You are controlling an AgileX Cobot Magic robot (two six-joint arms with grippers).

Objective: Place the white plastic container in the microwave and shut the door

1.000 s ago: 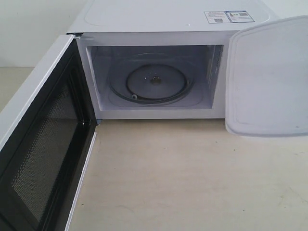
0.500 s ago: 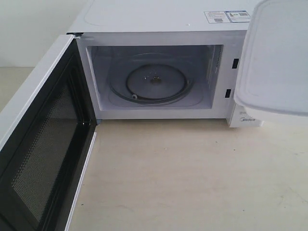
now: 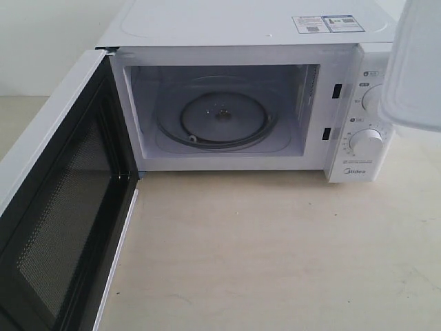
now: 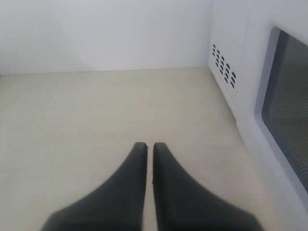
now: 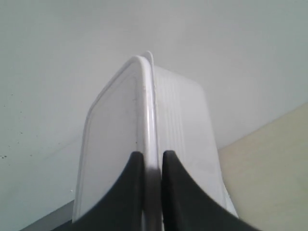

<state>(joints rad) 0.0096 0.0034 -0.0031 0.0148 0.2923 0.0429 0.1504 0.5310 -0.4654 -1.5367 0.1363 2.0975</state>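
The white microwave [image 3: 234, 27] stands at the back with its cavity showing and the glass turntable [image 3: 222, 117] bare. Its door [image 3: 65, 200] is swung wide to the left, black inner face and mesh window toward the camera. The white plastic container [image 3: 415, 65] hangs in the air at the far right edge, partly covering the upper knob. My right gripper [image 5: 149, 155] is shut on the container's [image 5: 180, 120] lipped rim, lid turned sideways. My left gripper [image 4: 146, 145] hovers shut and holds nothing over the tabletop, beside the door's outer face [image 4: 288, 101].
The lower knob [image 3: 366, 142] and the Midea logo [image 3: 355, 174] show on the control panel. Sticker labels [image 3: 327, 24] lie on the microwave's top. A pale tabletop [image 3: 275, 255] stretches in front, with a white wall [image 4: 106, 33] behind.
The container has moved right and upward, from covering the control panel to the frame's right edge. The knobs and logo have come into view. The door and turntable have not moved.
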